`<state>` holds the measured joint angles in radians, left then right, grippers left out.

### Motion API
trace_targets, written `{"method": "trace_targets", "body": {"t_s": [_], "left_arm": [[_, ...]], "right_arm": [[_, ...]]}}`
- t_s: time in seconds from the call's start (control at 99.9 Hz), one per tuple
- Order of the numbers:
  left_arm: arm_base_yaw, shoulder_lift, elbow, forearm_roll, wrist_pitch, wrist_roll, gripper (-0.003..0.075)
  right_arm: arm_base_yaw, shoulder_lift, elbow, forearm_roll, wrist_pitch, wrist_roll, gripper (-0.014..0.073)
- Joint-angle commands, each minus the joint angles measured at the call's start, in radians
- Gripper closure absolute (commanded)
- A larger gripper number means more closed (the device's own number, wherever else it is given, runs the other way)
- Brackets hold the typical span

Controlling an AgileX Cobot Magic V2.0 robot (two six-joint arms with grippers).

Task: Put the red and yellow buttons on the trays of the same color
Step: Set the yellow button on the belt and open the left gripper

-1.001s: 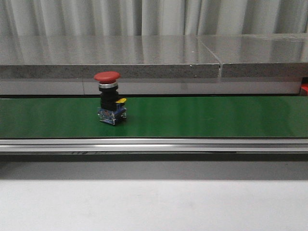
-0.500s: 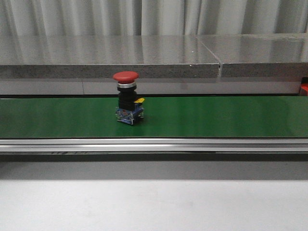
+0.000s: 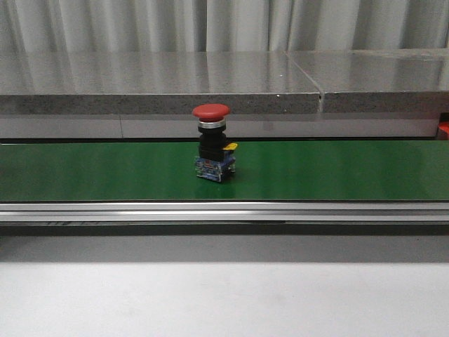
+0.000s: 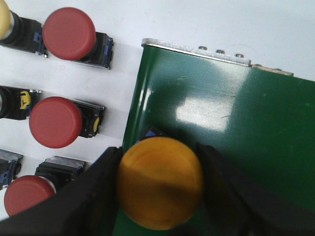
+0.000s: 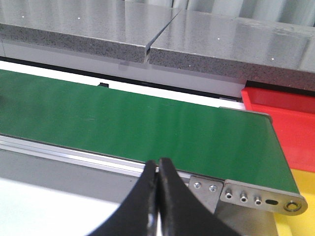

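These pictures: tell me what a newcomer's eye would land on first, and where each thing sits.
The red button stands upright, alone near the middle of the green conveyor belt in the front view. In the left wrist view, the left gripper is shut on a yellow button over the belt's end, beside spare red buttons lying on the white table. The right gripper waits shut by the belt's other end, next to the red tray.

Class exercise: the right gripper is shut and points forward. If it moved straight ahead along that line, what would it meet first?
Probably the flat green conveyor belt, near its silver front rail, right ahead of the shut right gripper. Depth is uncertain.
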<state>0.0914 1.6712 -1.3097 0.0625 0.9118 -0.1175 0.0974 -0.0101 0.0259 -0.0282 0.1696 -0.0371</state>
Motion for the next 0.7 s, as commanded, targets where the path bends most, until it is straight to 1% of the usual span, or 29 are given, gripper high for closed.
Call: {"method": "trace_targets", "body": {"t_s": [0.0,0.06,0.11,0.14,0.29,0.43,0.691], "left_arm": [[-0.005,-0.036,-0.032,-0.009,-0.011,0.012,0.0304],[-0.005,-0.036,-0.032,-0.01,-0.009,0.021,0.0213],[-0.005,-0.036,-0.032,-0.012,-0.009,0.021,0.0173],[-0.005,-0.036,-0.035,-0.014,-0.009,0.025,0.0162],[-0.013,-0.04,-0.055,-0.016,-0.019,0.037,0.0162],[-0.038,-0.072,-0.065,-0.018,-0.063,0.053,0.0162],[-0.126,-0.203,-0.05,-0.018,-0.167,0.055,0.0163]], "right_arm": [[-0.001,-0.015,-0.009,-0.01,-0.082,-0.006,0.0661],[-0.001,-0.015,-0.009,-0.01,-0.082,-0.006,0.0661],[-0.001,-0.015,-0.009,-0.01,-0.082,-0.006,0.0661],[-0.001,-0.015,-0.009,-0.01,-0.082,-0.006,0.0661],[-0.001,-0.015,-0.009,-0.01,-0.082,-0.006,0.0661],[-0.001,-0.015,-0.009,-0.01,-0.082,-0.006,0.0661],[-0.001,-0.015,-0.009,-0.01,-0.082,-0.006,0.0661]]}}
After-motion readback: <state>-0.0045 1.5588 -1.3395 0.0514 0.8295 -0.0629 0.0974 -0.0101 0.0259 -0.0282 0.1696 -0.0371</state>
